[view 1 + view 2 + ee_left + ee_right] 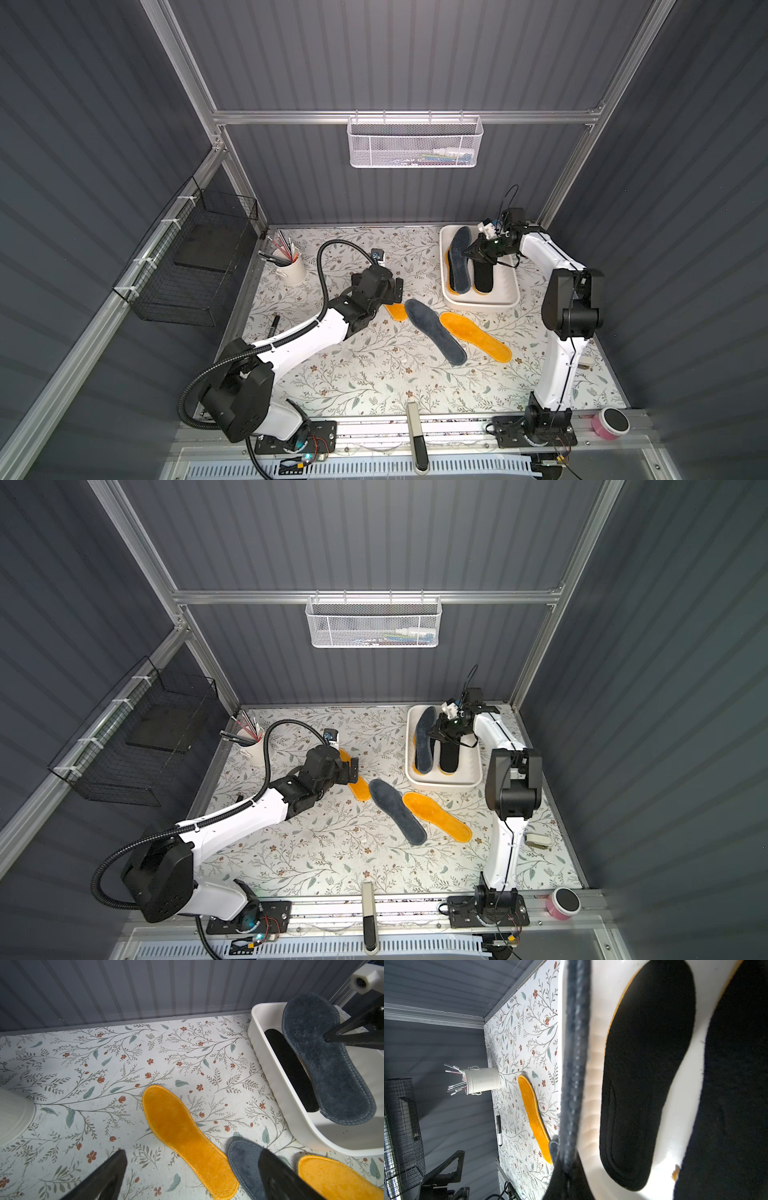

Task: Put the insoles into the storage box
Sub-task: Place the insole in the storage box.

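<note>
The white storage box [478, 305] [444, 782] stands at the back right. My right gripper [471, 252] [566, 1165] is shut on a dark grey insole [459, 266] [324, 1064] and holds it tilted over the box, seen edge-on [577, 1043] in the right wrist view. Two black insoles [648, 1064] [733, 1105] lie in the box, with orange edges showing under them. On the table lie an orange insole [397, 311] [187, 1134], a grey insole [434, 332] [243, 1159] and another orange insole [476, 336] [332, 1178]. My left gripper [397, 291] [193, 1151] hovers open over the first orange one.
A white cup of pens [291, 270] stands at the back left, with a black marker [274, 324] near the left edge. A black wire basket [195, 266] hangs on the left wall and a white mesh basket [415, 143] on the back rail. A pink roll [611, 422] sits at the front right.
</note>
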`<state>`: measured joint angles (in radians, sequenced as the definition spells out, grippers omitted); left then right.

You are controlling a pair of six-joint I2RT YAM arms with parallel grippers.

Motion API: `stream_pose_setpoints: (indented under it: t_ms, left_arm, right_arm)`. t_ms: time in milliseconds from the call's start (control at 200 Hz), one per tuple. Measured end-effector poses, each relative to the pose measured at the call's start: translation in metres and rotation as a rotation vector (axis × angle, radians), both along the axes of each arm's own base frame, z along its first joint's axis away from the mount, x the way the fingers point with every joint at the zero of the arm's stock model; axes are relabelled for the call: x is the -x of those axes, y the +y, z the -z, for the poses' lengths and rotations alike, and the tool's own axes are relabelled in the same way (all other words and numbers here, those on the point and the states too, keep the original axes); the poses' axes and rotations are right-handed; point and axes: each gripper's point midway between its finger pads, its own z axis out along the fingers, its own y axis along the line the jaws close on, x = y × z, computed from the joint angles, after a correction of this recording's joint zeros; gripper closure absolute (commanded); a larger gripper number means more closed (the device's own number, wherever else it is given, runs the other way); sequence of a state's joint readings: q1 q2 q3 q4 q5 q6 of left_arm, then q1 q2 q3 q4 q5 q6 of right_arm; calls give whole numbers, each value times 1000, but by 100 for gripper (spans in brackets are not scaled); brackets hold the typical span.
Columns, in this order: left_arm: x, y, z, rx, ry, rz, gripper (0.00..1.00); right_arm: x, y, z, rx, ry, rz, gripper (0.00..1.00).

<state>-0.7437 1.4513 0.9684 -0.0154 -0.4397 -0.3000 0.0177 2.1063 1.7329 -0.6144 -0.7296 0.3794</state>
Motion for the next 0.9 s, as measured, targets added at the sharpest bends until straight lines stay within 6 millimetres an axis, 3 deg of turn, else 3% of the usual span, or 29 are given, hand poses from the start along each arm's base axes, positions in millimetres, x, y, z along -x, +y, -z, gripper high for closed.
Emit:
stream_pose_setpoints:
  t_ms: [901]
  left_arm:
    - [-2, 2, 12, -33, 19, -4, 0]
  right_arm:
    - [-17, 4, 32, -22, 33, -15, 100]
